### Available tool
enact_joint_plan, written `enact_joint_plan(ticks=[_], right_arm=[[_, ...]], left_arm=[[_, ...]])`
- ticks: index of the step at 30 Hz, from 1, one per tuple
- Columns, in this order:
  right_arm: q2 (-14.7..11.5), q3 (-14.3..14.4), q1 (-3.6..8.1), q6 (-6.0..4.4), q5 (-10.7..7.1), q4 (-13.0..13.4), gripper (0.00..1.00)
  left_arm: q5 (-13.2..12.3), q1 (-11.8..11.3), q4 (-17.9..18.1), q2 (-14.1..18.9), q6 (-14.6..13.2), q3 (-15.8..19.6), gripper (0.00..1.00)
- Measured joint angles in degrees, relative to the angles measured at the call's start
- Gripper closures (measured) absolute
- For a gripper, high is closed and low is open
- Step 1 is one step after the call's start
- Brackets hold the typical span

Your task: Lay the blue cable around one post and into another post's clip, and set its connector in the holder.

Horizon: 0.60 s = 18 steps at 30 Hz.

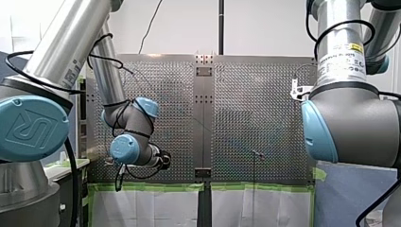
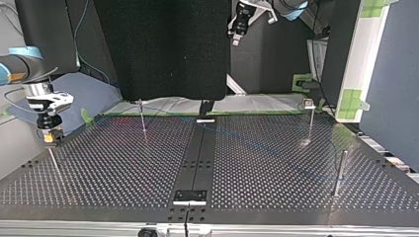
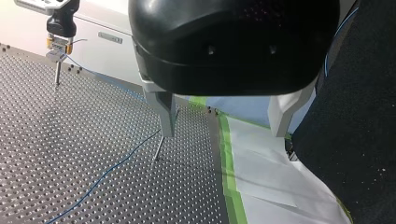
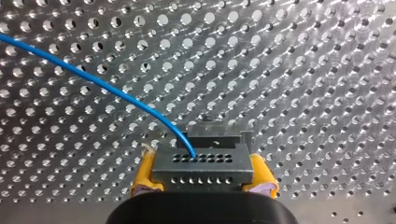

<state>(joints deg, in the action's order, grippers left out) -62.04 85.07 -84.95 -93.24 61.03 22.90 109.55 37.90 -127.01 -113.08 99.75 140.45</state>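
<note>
Two states: right gripper (image 4: 201, 181) pinches connector (image 4: 203, 164) nr table (image 2: 123, 170) edge (top view's left); left gripper (image 3: 222, 133) wide, high.

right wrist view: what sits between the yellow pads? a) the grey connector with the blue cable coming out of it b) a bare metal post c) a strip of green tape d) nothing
a: the right hand is shut on the grey connector, and the blue cable runs out of its top across the perforated table.
</note>
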Motion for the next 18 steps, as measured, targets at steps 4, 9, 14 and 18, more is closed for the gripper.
enact_joint_plan(ticks=[4, 9, 14, 18], right_arm=[[0.07, -0.58, 0.00, -0.02, -0.31, -0.12, 1.00], [0.10, -0.93, 0.17, -0.02, -0.85, 0.03, 1.00], [0.16, -1.16, 0.63, -0.02, -1.53, 0.16, 1.00], [0.24, -1.18, 0.93, -0.03, -1.96, 0.34, 1.00]], left_arm=[[0.00, 0.00, -0.06, -0.01, 0.00, -0.06, 0.02], [0.00, 0.00, -0.10, -0.02, 0.00, -0.17, 0.02], [0.05, 0.00, -0.17, -0.02, 0.00, -0.19, 0.02], [0.07, 0.00, -0.21, 0.00, 0.00, -0.20, 0.02]])
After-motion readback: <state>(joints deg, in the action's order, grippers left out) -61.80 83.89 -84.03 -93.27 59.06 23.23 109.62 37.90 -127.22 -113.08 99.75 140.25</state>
